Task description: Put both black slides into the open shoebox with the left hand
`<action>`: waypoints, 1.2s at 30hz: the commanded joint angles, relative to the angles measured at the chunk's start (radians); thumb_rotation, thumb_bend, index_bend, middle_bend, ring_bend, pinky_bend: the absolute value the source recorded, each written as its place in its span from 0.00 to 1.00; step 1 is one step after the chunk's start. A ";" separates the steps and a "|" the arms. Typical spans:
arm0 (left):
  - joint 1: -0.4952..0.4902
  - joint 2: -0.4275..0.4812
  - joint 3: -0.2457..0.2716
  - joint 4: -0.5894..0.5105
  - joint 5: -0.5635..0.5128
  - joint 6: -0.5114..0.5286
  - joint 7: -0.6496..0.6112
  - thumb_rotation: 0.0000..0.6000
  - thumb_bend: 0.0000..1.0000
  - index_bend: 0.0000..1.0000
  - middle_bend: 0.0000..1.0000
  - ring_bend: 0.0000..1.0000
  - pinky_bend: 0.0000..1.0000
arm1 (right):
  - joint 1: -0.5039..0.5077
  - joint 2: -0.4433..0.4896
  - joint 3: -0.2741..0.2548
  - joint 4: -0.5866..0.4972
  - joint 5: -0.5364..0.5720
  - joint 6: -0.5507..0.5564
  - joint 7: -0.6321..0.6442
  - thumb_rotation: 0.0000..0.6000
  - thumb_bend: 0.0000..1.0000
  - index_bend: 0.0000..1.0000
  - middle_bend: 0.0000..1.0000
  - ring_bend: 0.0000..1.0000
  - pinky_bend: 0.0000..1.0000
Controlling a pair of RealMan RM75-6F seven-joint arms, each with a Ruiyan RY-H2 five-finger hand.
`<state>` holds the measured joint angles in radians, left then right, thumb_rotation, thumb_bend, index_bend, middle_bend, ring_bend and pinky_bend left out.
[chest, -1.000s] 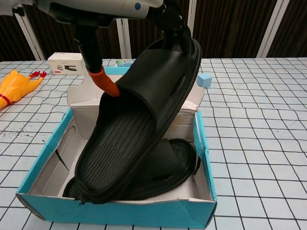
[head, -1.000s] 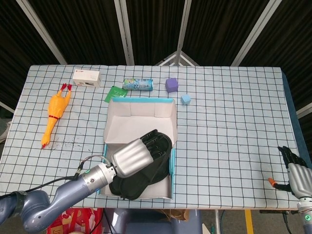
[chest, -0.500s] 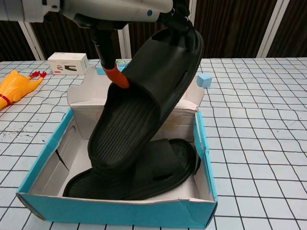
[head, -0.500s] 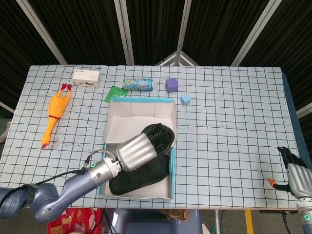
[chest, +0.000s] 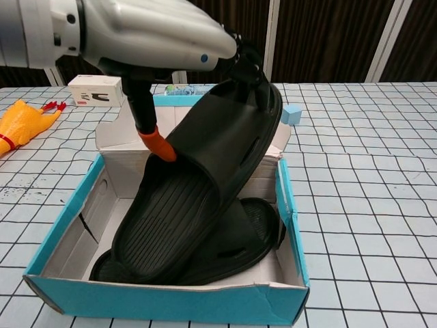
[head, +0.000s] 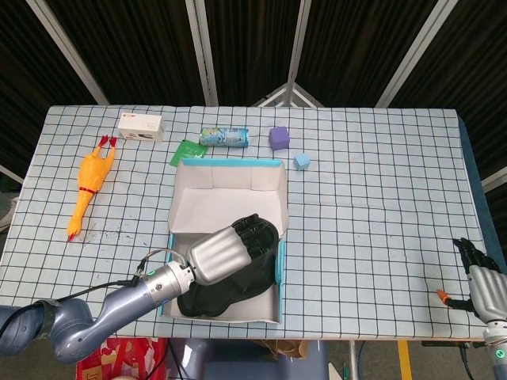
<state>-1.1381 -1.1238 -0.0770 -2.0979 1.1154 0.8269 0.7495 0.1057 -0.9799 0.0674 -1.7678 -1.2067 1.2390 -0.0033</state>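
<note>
Lowered since a moment ago, the upper slide [chest: 205,184] slants into the shoebox [chest: 164,301], its heel touching the lower slide [chest: 249,232], gripped from above by the left hand [chest: 147,34]. The right hand [head: 482,279] holds nothing.

Second slide lowered further into shoebox.
I've brought my left hand [chest: 147,37] down and nearer; the gripped slide [chest: 198,184] has tilted flatter, its heel end now low inside the shoebox [chest: 164,301], over the first slide [chest: 249,229].
</note>
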 commanded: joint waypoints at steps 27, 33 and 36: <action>-0.010 -0.152 0.071 0.131 0.009 -0.062 -0.033 1.00 0.52 0.19 0.44 0.00 0.00 | 0.001 0.003 0.005 -0.001 0.004 0.001 0.002 1.00 0.24 0.00 0.02 0.10 0.13; -0.008 -0.184 0.081 0.158 0.001 -0.073 -0.054 1.00 0.52 0.19 0.41 0.00 0.04 | -0.001 0.001 0.003 0.000 0.002 0.003 0.002 1.00 0.24 0.00 0.02 0.10 0.13; -0.003 -0.209 0.090 0.181 0.007 -0.080 -0.072 1.00 0.52 0.18 0.39 0.00 0.08 | 0.003 0.003 0.006 0.003 0.007 -0.002 0.003 1.00 0.25 0.00 0.02 0.10 0.13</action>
<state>-1.1440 -1.3233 0.0088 -1.9258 1.1194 0.7501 0.6852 0.1077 -0.9776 0.0732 -1.7656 -1.2008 1.2377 -0.0005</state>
